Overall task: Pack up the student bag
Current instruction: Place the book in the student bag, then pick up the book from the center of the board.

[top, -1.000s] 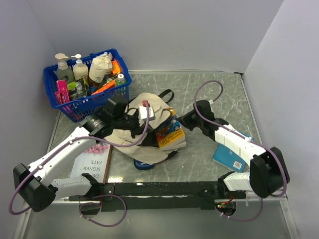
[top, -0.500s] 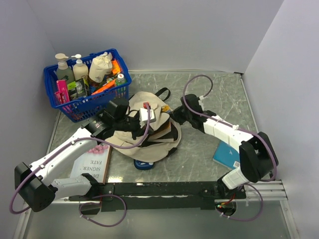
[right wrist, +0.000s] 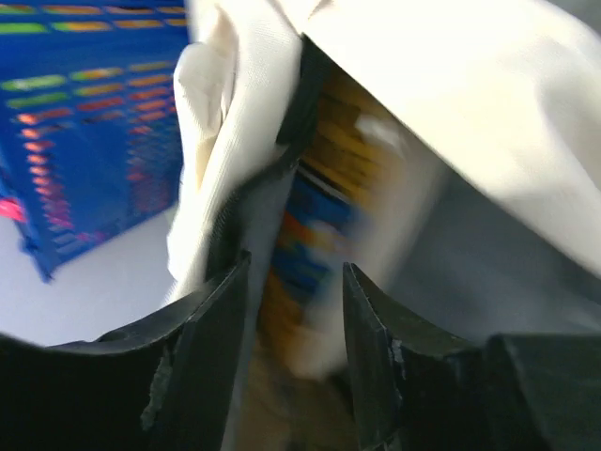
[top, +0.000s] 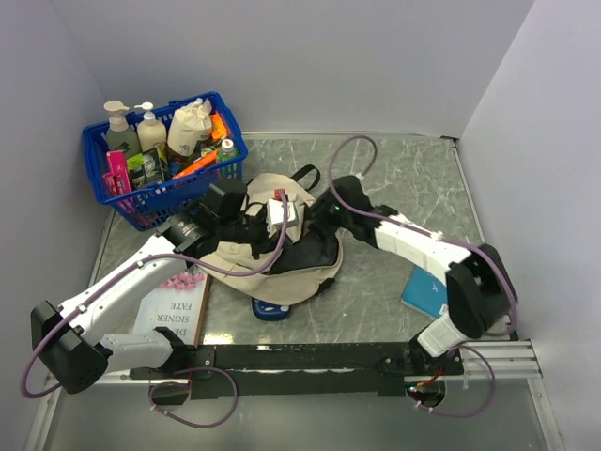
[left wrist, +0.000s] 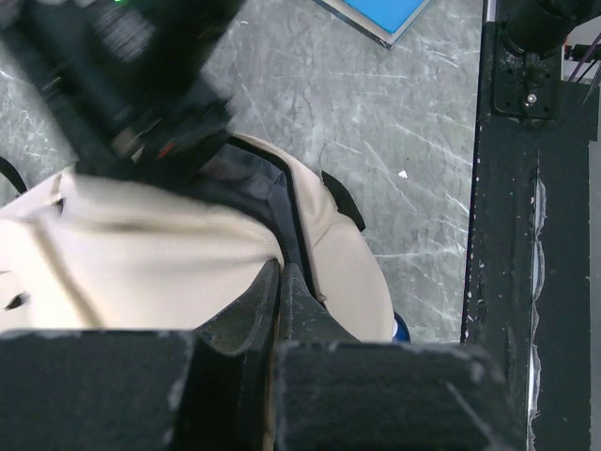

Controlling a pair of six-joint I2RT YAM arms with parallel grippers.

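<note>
The student bag (top: 282, 268), cream with black trim, lies mid-table with its mouth held open. My left gripper (top: 255, 228) is shut on the bag's upper edge; in the left wrist view its fingertips (left wrist: 280, 268) pinch the black zipper trim over the cream fabric (left wrist: 141, 244). My right gripper (top: 319, 214) is at the bag's mouth with its jaws apart. In the right wrist view (right wrist: 296, 268) it points into the bag (right wrist: 451, 85), where a blurred colourful book (right wrist: 319, 216) sits inside. The top view does not show that book.
A blue basket (top: 164, 160) of bottles stands at the back left and shows in the right wrist view (right wrist: 84, 113). A pale book (top: 174, 310) lies front left, a blue book (top: 427, 293) front right. A small blue thing (top: 272, 310) pokes from under the bag.
My right gripper has moved left to the bag's mouth. The colourful book that lay on the bag's right side has gone inside, out of the top view. My left gripper shifted slightly back and right.
</note>
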